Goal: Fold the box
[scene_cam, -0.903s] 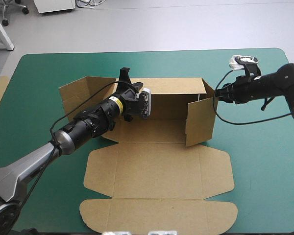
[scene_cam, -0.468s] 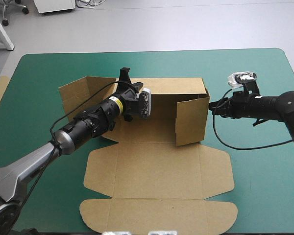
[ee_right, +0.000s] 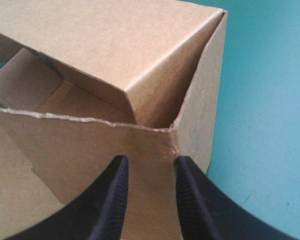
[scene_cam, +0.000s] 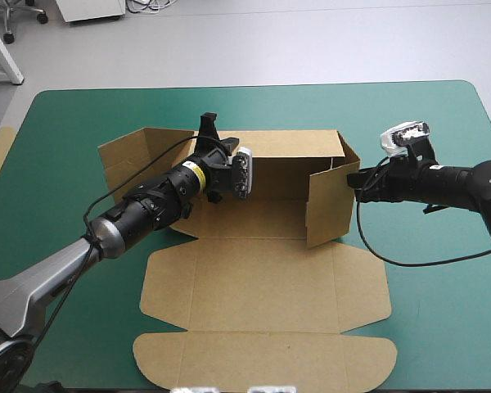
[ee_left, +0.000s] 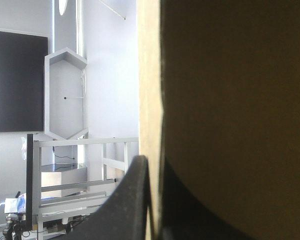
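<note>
The left gripper (scene_cam: 207, 123) pinched the box (scene_cam: 262, 270) by the front edge of its top panel (scene_cam: 295, 146), near that panel's left end. The right gripper (scene_cam: 353, 182), its fingers slightly apart and holding nothing, pressed the outside of the side wall (scene_cam: 327, 205) at the back wall's right end. The box sat mid-cover (scene_cam: 425, 327), with its lid (scene_cam: 262, 360) flat in front. Raising the walls seemed to be the step in hand. Squaring and tucking that side wall would likely come next.

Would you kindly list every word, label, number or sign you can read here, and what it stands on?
None can be read.
The box is plain brown board, unprinted on every face shown.
A yellow band on one arm is too small to tell.
</note>
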